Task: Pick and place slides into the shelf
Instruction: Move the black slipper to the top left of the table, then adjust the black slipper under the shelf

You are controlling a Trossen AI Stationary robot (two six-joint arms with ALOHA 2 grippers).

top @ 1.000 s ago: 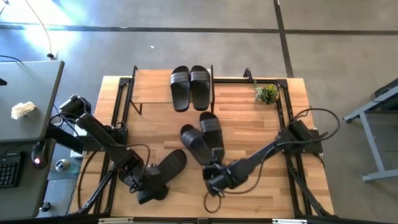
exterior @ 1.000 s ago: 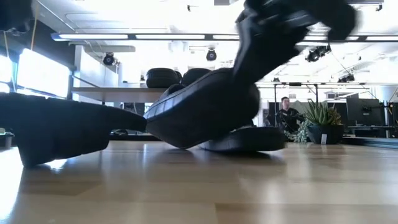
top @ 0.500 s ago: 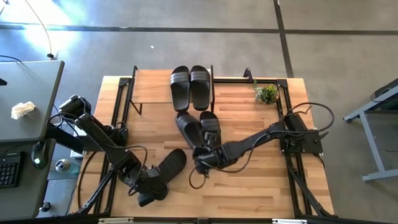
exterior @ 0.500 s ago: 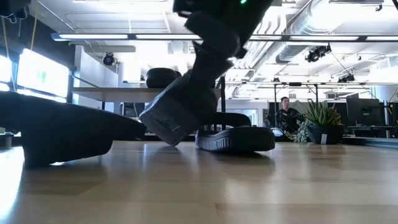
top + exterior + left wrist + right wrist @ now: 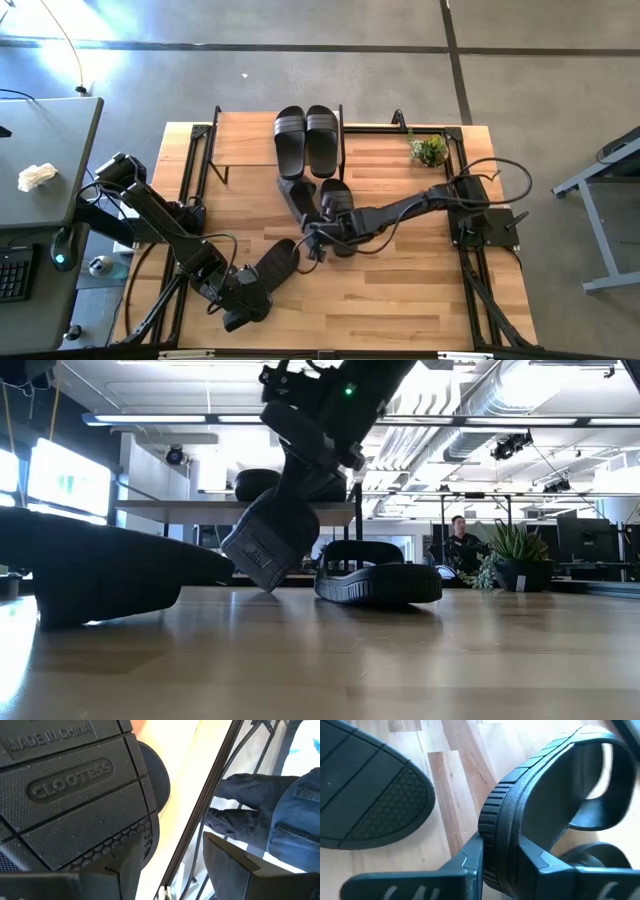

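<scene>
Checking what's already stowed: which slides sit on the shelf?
The side-by-side pair of slides on the shelf; the others lie on the tabletop or are held.

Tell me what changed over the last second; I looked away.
The right gripper, shut on a slide, carried it from mid-table toward the shelf. The left gripper stayed part open, holding nothing; the pair on the shelf stayed put.
</scene>
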